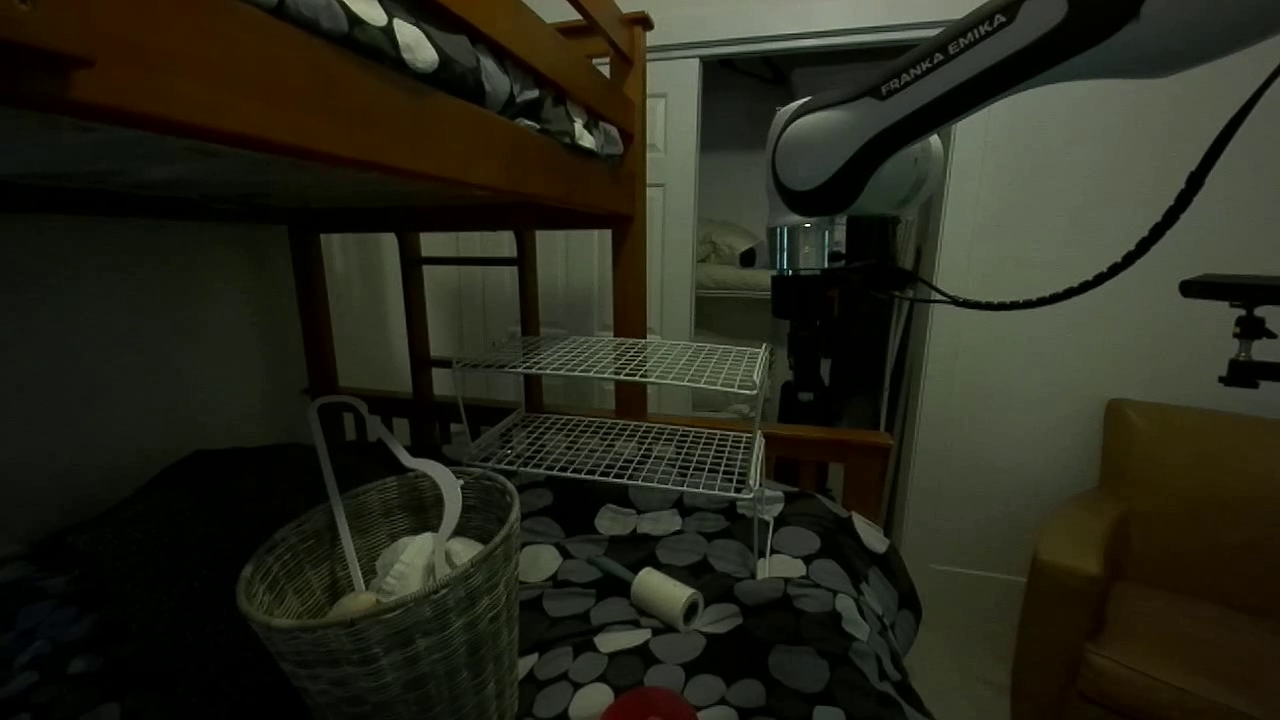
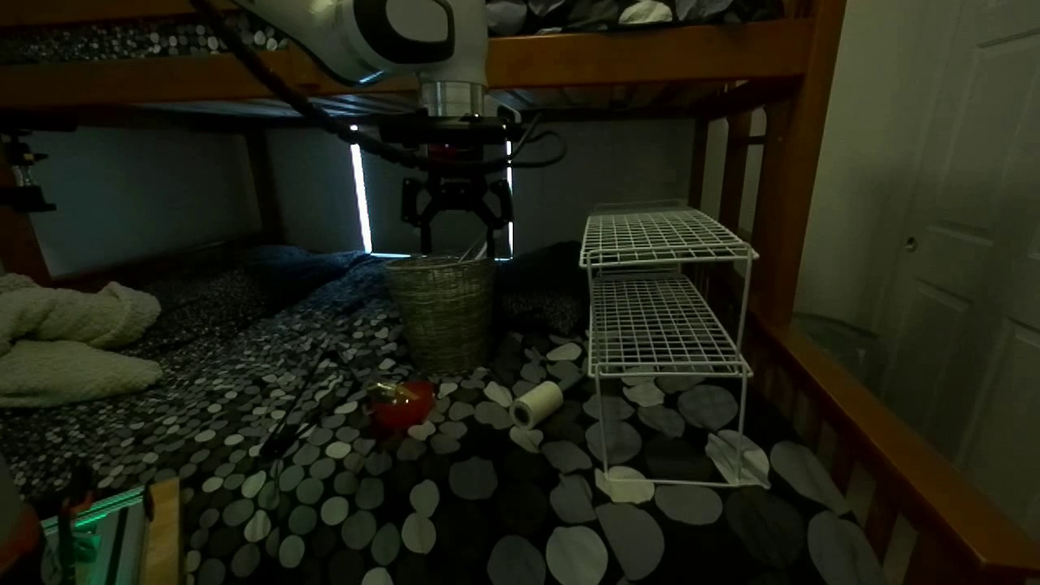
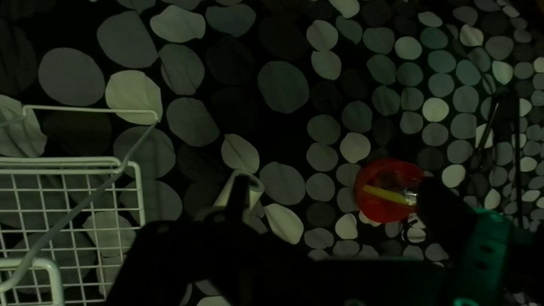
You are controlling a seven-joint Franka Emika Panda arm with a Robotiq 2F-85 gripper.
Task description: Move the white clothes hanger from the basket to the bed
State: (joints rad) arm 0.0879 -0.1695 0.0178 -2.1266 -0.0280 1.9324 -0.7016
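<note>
White clothes hanger [image 1: 446, 485] sits tilted in the wicker basket [image 1: 430, 640], its upper part standing up above the braided rim, with a white bundle [image 1: 405, 568] low inside, too dim for you to name. Up above the cover, your gripper [image 2: 457, 247] points straight down, its two fingers well apart and a wide gap between the tips. In an exterior view those tips line up with the basket's rim, but look at your arm [image 1: 830, 155] in an exterior view: it's well off to the right, apart from basket and hanger alike. The basket stands on the dotted cover [image 2: 471, 477] of the wooden bunk bed [image 2: 650, 61]. Nearer than the basket, you've got a red bowl [image 2: 406, 414], and right of it a lint roller [image 2: 538, 405] lying on its side; farther right, the white wire-grid rack [image 2: 669, 261] stands upright. Cream fleecy cloth [image 2: 73, 357] lies off to the left. Your wrist view puts one finger across the lint roller and the other over the bowl's edge, a yellow strip [image 3: 384, 194] showing inside. Right of the bed stands a tan armchair [image 1: 1150, 600].
</note>
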